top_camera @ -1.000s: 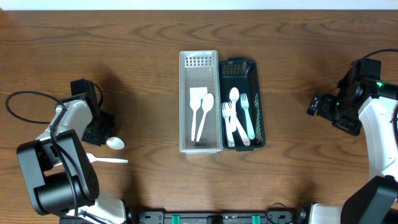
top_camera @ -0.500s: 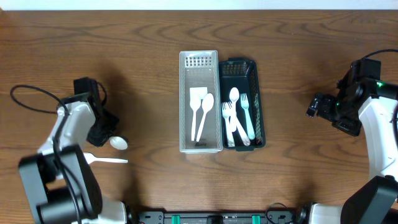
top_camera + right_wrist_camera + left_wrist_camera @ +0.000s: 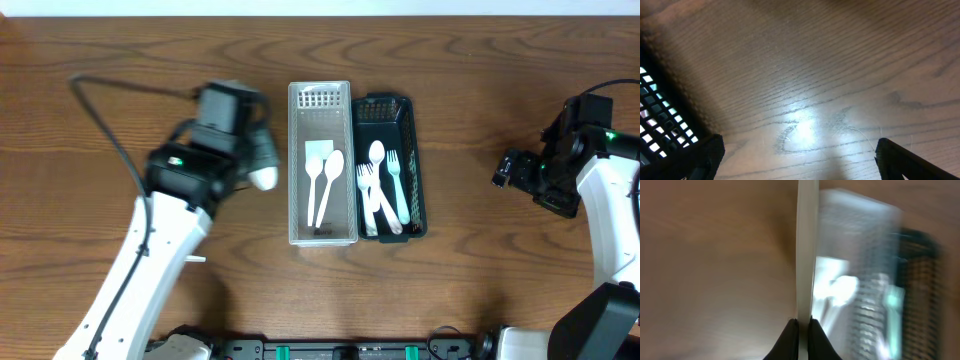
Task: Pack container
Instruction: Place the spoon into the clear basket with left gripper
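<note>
My left gripper (image 3: 254,163) is shut on the handle of a white plastic spoon (image 3: 264,178) and holds it in the air just left of the white container (image 3: 293,200). In the blurred left wrist view the jaws (image 3: 803,324) pinch the white handle (image 3: 807,245), with the containers behind it. The white container holds two white spoons (image 3: 324,180). The black basket (image 3: 418,190) beside it holds a white spoon and forks (image 3: 385,190), one of them light blue. My right gripper (image 3: 508,170) is open and empty over bare wood at the right, its jaws (image 3: 797,155) spread wide.
The tip of another white utensil (image 3: 197,259) shows on the table beside my left arm. A black cable (image 3: 110,110) trails from the left arm. The black basket's corner (image 3: 650,115) shows at the left of the right wrist view.
My left arm has lifted the spoon from the table at far left and swung it right, up next to the white container. The right arm has not moved.
</note>
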`<state>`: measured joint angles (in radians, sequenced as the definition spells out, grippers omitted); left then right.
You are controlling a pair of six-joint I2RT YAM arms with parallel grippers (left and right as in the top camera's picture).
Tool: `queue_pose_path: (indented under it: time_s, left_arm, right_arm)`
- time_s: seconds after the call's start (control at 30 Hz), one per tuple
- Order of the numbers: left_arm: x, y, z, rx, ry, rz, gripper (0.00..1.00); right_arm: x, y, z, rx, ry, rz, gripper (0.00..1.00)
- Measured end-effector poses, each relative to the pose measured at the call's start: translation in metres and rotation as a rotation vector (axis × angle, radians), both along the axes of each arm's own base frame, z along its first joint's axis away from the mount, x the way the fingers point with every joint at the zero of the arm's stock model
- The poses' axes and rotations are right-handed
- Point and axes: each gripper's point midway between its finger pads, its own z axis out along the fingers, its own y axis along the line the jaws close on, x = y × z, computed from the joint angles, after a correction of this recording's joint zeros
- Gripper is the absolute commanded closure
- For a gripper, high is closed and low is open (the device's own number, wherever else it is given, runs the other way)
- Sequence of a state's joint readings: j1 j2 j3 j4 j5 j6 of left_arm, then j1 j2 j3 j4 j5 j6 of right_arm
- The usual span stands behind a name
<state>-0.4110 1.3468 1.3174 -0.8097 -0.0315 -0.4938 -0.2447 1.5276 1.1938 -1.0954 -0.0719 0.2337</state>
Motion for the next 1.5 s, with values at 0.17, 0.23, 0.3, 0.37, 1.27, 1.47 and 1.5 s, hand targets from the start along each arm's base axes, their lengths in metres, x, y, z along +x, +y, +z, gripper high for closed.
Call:
queue_pose_path:
  time_s: [0.17,0.23,0.3,0.37,1.27,1.47,1.5]
  left_arm:
    - [-0.011,-0.078,0.006,0.009,-0.070,-0.254,0.94]
    - [-0.011,-0.095,-0.013,0.036,-0.035,-0.302,0.94]
    - [-0.010,-0.108,-0.041,0.073,0.025,-0.332,0.94]
    - [-0.009,-0.114,-0.075,0.120,0.100,-0.349,0.94]
    - [-0.008,0.079,0.016,0.094,0.074,0.262,0.50]
    - [-0.081,0.203,0.036,-0.081,0.086,0.936,0.29]
    - [-0.095,0.218,0.032,-0.114,0.092,1.053,0.28]
  right_arm:
    - [0.000,0.000,0.000,0.001,-0.001,0.000,0.01]
    - [0.000,0.000,0.000,0.001,-0.001,0.000,0.01]
    - [0.000,0.001,0.000,0.003,0.000,0.000,0.01]
    - [0.000,0.001,0.000,0.004,0.000,0.001,0.01]
    - [-0.003,0.001,0.000,0.007,0.011,0.001,0.01]
    - [-0.004,0.002,-0.001,0.009,0.018,0.001,0.01]
    - [-0.005,0.002,-0.001,0.009,0.019,0.001,0.01]
